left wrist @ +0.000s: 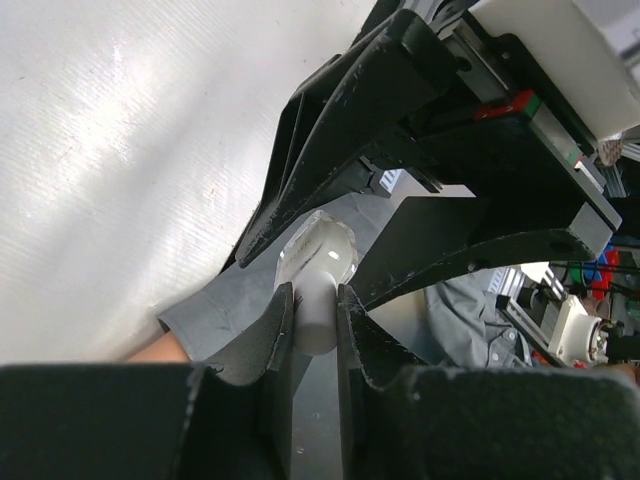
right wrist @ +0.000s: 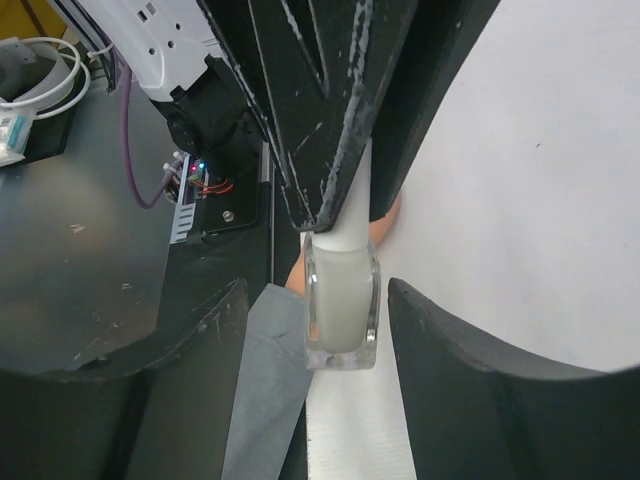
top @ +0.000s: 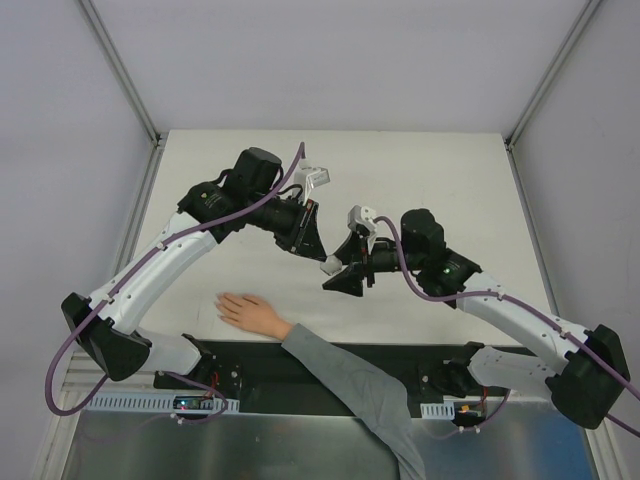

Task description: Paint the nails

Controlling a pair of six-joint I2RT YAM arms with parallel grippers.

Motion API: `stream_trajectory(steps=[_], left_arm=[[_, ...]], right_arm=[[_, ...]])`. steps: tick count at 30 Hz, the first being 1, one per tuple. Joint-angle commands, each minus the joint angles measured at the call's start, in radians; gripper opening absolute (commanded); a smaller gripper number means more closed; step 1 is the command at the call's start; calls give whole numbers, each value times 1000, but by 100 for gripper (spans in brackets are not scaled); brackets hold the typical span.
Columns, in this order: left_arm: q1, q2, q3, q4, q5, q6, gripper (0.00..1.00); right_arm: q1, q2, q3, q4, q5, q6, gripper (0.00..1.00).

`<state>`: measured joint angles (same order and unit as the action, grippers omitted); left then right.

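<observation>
A pale hand (top: pixel 250 312) with a grey sleeve (top: pixel 340 370) lies flat near the table's front edge; its nails are too small to make out. Above the table's middle, my left gripper (left wrist: pixel 315 297) is shut on the white cap (left wrist: pixel 318 318) of a small whitish polish bottle (right wrist: pixel 342 300). My right gripper (right wrist: pixel 316 300) faces it, with its jaws on either side of the bottle's glass body. They stand open, with a gap showing on both sides. In the top view both grippers meet tip to tip (top: pixel 335 270), to the upper right of the hand, and the bottle shows as a small white shape between them.
The sleeved arm (top: pixel 375 410) crosses the black base strip (top: pixel 330 365) between the two arm bases. A grey frame rail (top: pixel 140 220) borders the table (top: pixel 420 170) on the left. Electronics and cables (right wrist: pixel 190 190) sit beyond the table's near edge.
</observation>
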<state>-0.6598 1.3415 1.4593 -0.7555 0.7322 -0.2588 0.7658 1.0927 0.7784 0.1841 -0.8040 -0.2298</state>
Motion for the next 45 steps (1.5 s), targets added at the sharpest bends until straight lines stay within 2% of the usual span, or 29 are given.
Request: stream_trajectory(steps=[1,5,8,10,11,13,14,16,17,18,19,20,22,23,26,30,37,41,45], left_arm=[[2,2,19,2,47,-28,0],[2,-2,19,2,52,-31,0],[2,-2,19,2,55,-30,0],[2,-2,19,2,44,-33,0],[2,-2,21,2,38,-34,0],[2,-10,29,13,26,-39,0],[2,-18,33,19,1,-48,14],[3,-68,26,88,-37,-48,34],[2,-99,-23,138,-80,-48,51],[2,-137,-65,201,-88,-48,57],[2,-227,-111,366,-94,-54,65],[2,-273,-220,460,-106,-83,79],[2,-388,-324,649,-119,-120,84],[2,-413,-396,789,-125,-160,84],[2,-461,-473,1006,-116,-224,82],[2,-456,-493,1116,-114,-263,80],[3,-441,-499,1229,-159,-306,75],[2,-409,-473,1254,-104,-344,62],[2,-386,-468,1274,-80,-367,56]], right_arm=[[18,1,56,58,37,-46,57],[21,-1,56,60,52,-52,51],[21,-1,59,60,43,-52,42],[21,2,62,58,34,-46,19],[21,6,74,52,14,-46,5],[21,19,81,45,3,-23,0],[23,22,82,45,14,-10,1],[24,21,84,54,51,29,0],[23,19,85,55,72,73,0],[23,19,99,55,77,93,0],[21,16,102,57,84,139,1],[23,15,108,60,83,164,0],[23,1,116,86,78,216,0],[23,-8,117,98,72,262,1],[23,-48,107,158,112,320,1],[21,-59,150,195,100,394,0],[23,-82,174,255,92,425,0],[21,-77,188,276,95,437,0],[23,-65,199,296,109,445,0]])
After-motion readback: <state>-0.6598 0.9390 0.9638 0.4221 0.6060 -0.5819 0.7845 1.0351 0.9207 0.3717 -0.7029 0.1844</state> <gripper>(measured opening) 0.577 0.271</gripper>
